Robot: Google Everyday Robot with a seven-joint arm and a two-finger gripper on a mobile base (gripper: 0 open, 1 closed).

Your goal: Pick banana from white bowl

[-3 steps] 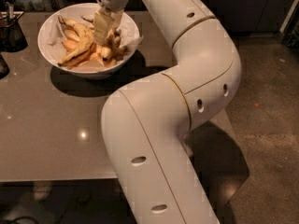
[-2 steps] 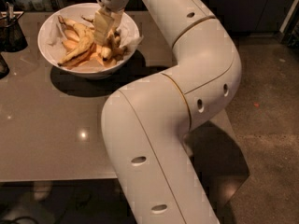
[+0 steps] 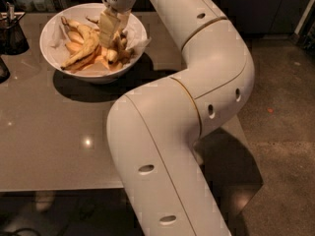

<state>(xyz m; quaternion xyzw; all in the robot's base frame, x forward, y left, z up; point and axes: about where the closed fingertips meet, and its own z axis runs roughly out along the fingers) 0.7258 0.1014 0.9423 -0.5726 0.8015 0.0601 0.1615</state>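
My tool (image 3: 111, 29) stays low inside the white bowl (image 3: 135, 31) | banana (image 3: 82, 51) just left, unlifted | grip: cannot tell

Hardly anything has shifted in the last second. The tool (image 3: 111, 41), in the upper left of the frame and down inside the white bowl (image 3: 49, 33) among the fruit, looks a touch higher than it was, but the difference is too slight to be sure of. The banana (image 3: 81, 53), just left of the tool, shows no plain displacement. The big bend of the arm (image 3: 216, 68), right of centre, has drifted barely, if at all. No other change can be made out on the worktop (image 3: 49, 132).
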